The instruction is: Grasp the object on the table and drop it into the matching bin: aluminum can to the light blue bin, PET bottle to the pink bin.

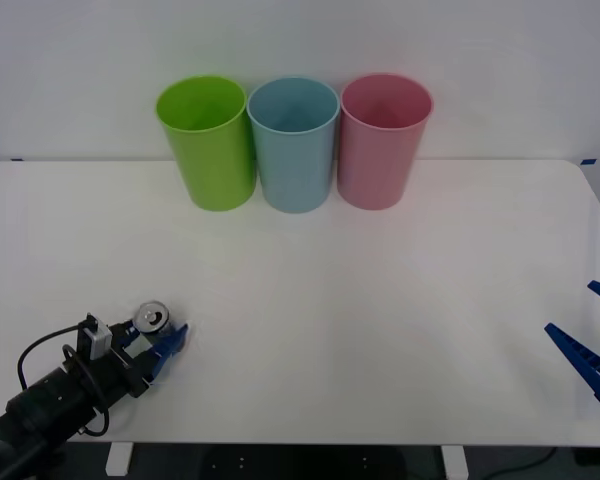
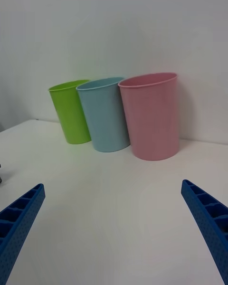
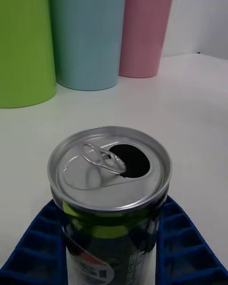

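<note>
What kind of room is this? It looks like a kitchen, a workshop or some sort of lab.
Most likely a robot test lab set up for a sorting drill. A bare white table against a plain wall holds three colored bins, including a light blue bin and a pink bin, while the left end effector grips an aluminum can.

Lime green bin (image 1: 209, 141) at my eleven o'clock, upright, leftmost in the far row, plain white wall (image 1: 480, 60) behind it, dark floor (image 1: 310, 465) under the near edge
</note>
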